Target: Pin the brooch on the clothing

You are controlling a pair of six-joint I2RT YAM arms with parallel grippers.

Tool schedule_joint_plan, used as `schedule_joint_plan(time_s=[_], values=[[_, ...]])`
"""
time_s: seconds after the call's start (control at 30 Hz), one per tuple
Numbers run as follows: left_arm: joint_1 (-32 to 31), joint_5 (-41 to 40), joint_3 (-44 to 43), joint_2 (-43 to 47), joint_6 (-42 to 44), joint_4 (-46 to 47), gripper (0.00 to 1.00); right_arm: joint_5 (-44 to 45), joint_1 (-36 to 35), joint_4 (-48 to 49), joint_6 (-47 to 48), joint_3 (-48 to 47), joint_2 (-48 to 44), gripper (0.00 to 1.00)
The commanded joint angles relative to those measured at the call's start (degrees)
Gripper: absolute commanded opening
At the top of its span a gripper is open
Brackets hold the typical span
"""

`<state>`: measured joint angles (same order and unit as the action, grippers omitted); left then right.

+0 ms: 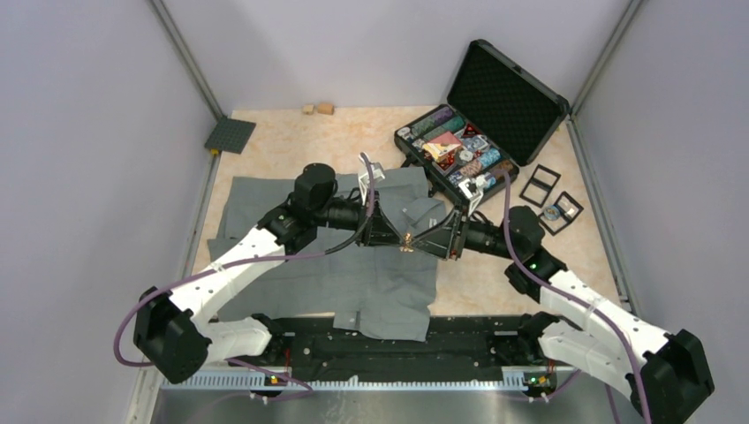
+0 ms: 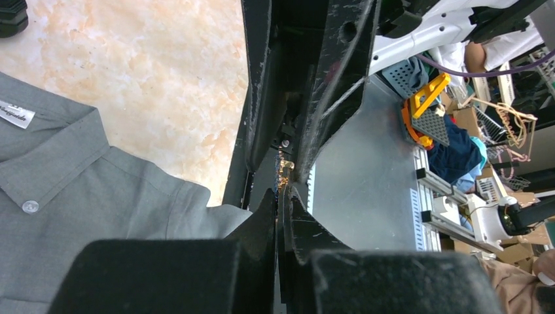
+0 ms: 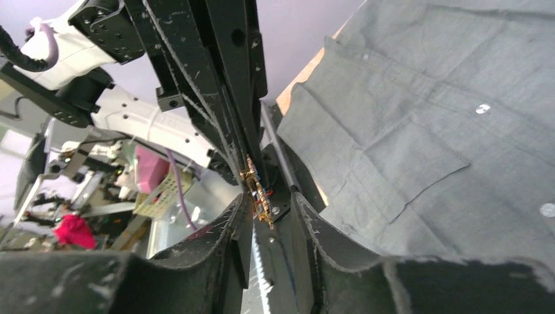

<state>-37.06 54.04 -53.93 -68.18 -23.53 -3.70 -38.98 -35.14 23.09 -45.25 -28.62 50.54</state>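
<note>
We saw both arms meet tip to tip above the shirt [image 1: 353,283], which lay spread on the bench [image 1: 283,141] beneath the fingers. The left fingers [image 2: 280,204] were pressed fully together, and the brooch [image 3: 256,190], a small gold piece, stood out from their tips. It seemed pinched there, though the tips hid the contact itself. The right fingers [image 1: 422,241] faced them from the opposite side, set narrowly apart, with the brooch in the gap between them. In the right wrist view it lay close against one finger and clear of the other.

The brooch was held in the air over the shirt's front, off the cloth. The pocket [image 3: 412,163] lay below and to one side of the right fingers. Beside the left fingers, the left wrist view showed the collar [image 2: 59,150], its white label [image 2: 14,112] and one pale button [image 2: 29,207].

Beyond the right fingers an open case [image 1: 505,102] of chips sat on the bench, with two black frames [image 1: 540,185] beside it. Far beyond the left fingers a dark square plate [image 1: 230,134] lay at the bench's corner.
</note>
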Motion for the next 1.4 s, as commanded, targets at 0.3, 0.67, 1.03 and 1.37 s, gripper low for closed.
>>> schedule_joint_plan(time_s=[0.3,0.67,1.03,1.37], values=[[-1.2,-7.4,-3.9,-2.6,2.2,-4.8,0.00,7.9,-0.3,-11.0,6.6,-2.3,-8.3,0.63],[-1.3,2.1,-2.0,-2.8,-1.3,1.8,0.00,4.5,-0.3,-6.8,5.8,0.5,-8.0,0.77],[-1.3,4.1,-1.5,-2.5,-1.9,3.3,0.00,1.8,-0.3,-3.9,4.4,0.6,-6.4,0.45],[-1.5,4.9,-1.4,-2.6,-2.0,3.3,0.00,2.8,-0.3,-3.7,3.9,0.7,-5.6,0.28]])
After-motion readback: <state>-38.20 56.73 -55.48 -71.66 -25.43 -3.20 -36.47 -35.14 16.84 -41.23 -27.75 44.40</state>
